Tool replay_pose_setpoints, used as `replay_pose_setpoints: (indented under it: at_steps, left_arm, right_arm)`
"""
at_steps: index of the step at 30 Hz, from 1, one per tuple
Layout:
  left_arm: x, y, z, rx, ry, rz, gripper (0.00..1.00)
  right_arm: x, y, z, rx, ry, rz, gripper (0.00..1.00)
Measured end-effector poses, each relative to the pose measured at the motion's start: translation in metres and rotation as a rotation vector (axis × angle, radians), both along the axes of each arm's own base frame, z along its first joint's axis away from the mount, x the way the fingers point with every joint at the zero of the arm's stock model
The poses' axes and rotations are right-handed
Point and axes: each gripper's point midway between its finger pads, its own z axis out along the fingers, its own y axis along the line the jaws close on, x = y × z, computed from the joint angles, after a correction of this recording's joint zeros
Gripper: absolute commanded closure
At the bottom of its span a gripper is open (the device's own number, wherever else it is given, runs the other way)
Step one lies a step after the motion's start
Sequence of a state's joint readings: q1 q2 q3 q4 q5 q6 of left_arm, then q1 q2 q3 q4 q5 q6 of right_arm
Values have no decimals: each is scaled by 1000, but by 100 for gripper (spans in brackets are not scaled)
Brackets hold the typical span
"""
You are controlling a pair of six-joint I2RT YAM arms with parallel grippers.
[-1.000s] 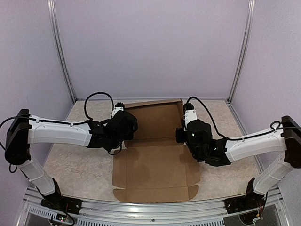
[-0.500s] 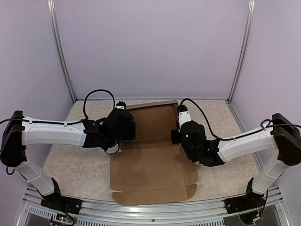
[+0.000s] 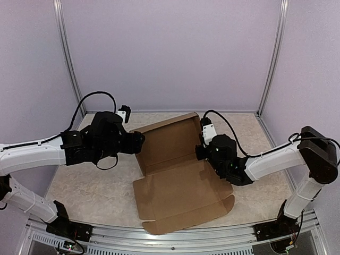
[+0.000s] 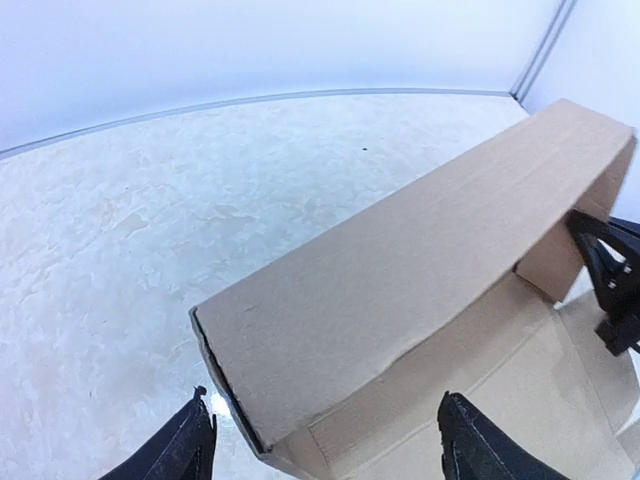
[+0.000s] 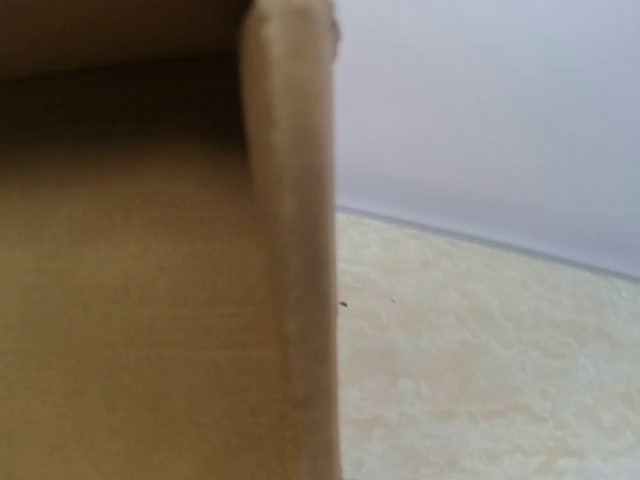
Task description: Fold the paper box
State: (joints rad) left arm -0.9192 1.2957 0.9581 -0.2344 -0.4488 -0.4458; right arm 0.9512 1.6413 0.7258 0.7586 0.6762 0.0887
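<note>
**Item: paper box (image 3: pixel 178 183), part-folded**

1 paper box, plain brown cardboard, lying on the table (image 3: pixel 90 186), turned askew. Far section raised into walls, near panel flat. Left jaws: spread wide, just beside the raised left wall, gripping nothing. Right jaws: pressed together, close at the raised right wall; contact cannot be told.

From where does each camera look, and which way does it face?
Top external: above and behind the bases, looking down at paper box and table; left arm, right arm show.
Left wrist: on left arm, facing the box's far wall; left tool fingertips show.
Right wrist: against the box's side wall; no fingers show.
All share the box.
</note>
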Motion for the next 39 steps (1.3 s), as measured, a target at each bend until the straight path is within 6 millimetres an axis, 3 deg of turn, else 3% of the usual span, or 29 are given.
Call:
replay_pose_setpoints:
  at_steps: [5, 12, 17, 23, 31, 39]
  left_arm:
    - [-12, 2, 36, -48, -34, -90, 41]
    - [1, -2, 93, -143, -115, -150, 76]
    - [10, -23, 115, -202, -136, -223, 98]
    - [18, -64, 102, -229, -82, -337, 100]
    - [29, -105, 72, -235, 2, -437, 100]
    - [43, -138, 44, -248, 75, -493, 100]
  right_arm:
    - [2, 8, -9, -9, -27, 78, 100]
    - [-6, 28, -14, -9, -100, 229, 100]
    - [-12, 41, -14, -8, -137, 316, 100]
    - [-15, 48, -12, 29, -176, 371, 100]
    - [-11, 48, -40, 28, -160, 385, 100]
    - [-7, 46, -52, 41, -147, 370, 100]
